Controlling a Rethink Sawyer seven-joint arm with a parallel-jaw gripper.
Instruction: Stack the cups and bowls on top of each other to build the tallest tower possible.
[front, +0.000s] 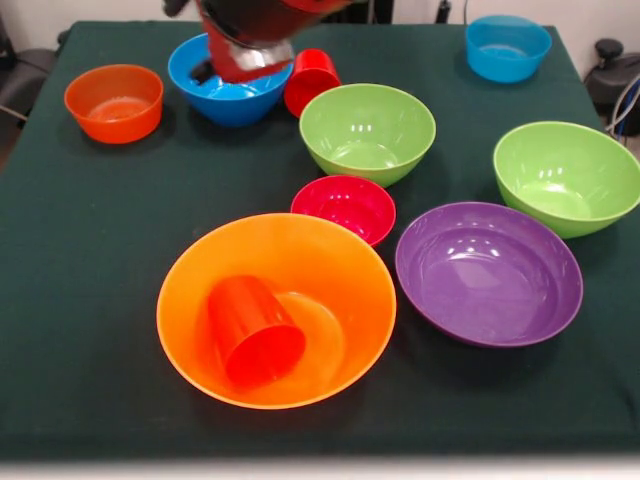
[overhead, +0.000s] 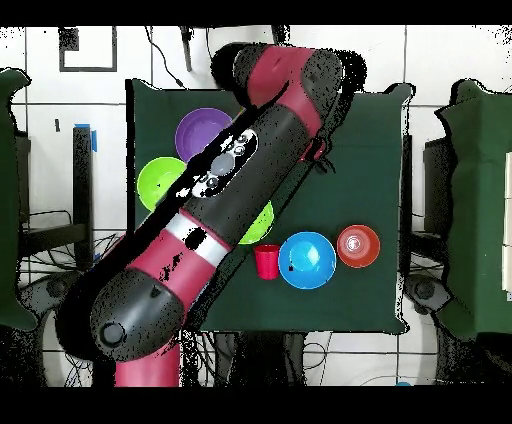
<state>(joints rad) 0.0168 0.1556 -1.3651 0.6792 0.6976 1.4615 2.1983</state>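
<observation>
The big orange bowl (front: 200, 270) stands upright at the table's near middle. The orange cup (front: 250, 325) lies tilted inside it, one round end towards the camera. The small crimson bowl (front: 344, 207) sits on the cloth just behind it, touching or almost touching its rim. The red cup (front: 311, 80) (overhead: 266, 262) lies on its side beside a blue bowl (front: 228, 95) (overhead: 307, 260). The arm's lower end with the gripper (front: 245, 55) hangs in front of that blue bowl at the top edge. I cannot tell whether it is open or shut.
The purple bowl (front: 488, 272) (overhead: 200, 130) sits right of the big orange bowl. Lime green bowls (front: 367, 132) (front: 567, 177) stand behind it. A second blue bowl (front: 508, 47) is far right and a small orange bowl (front: 114, 102) (overhead: 358, 245) far left. The arm (overhead: 230, 190) hides much of the overhead view.
</observation>
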